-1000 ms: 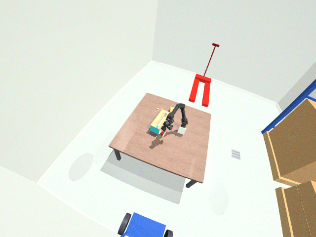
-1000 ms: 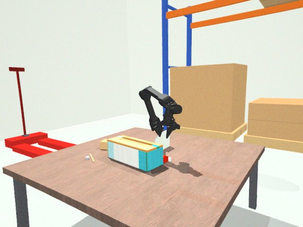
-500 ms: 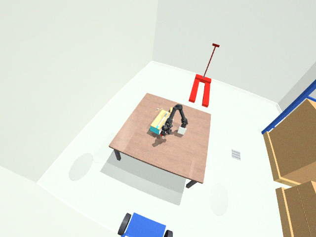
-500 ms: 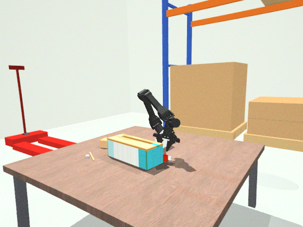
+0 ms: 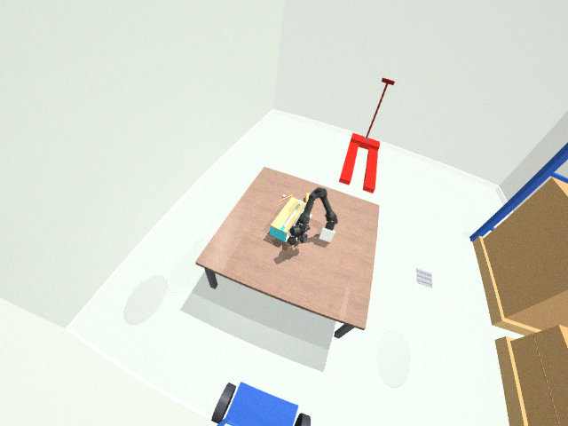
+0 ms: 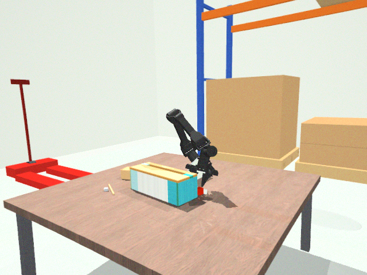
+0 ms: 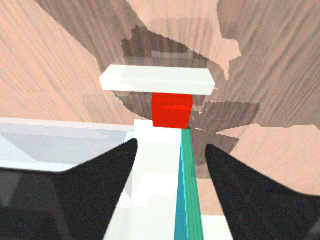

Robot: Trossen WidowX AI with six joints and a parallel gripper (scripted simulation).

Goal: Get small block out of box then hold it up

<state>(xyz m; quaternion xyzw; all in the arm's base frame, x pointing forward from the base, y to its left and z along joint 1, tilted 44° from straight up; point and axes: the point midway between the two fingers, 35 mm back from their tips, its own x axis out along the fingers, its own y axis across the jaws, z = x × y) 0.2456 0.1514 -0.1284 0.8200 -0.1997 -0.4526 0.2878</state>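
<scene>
The red block is outside the box, just beyond its teal-walled end, with a white bar along its far side in the wrist view. The box stands upright, with a yellow top and white and teal walls. My gripper is open, with nothing held, pointing down above the box's teal end. In the wrist view the block lies ahead of the gap between the fingertips. In the top view the arm mostly hides the block.
A yellow block stands behind the box's far end. A thin stick and a small whitish cube lie beside that end. The arm's white base stands on the table.
</scene>
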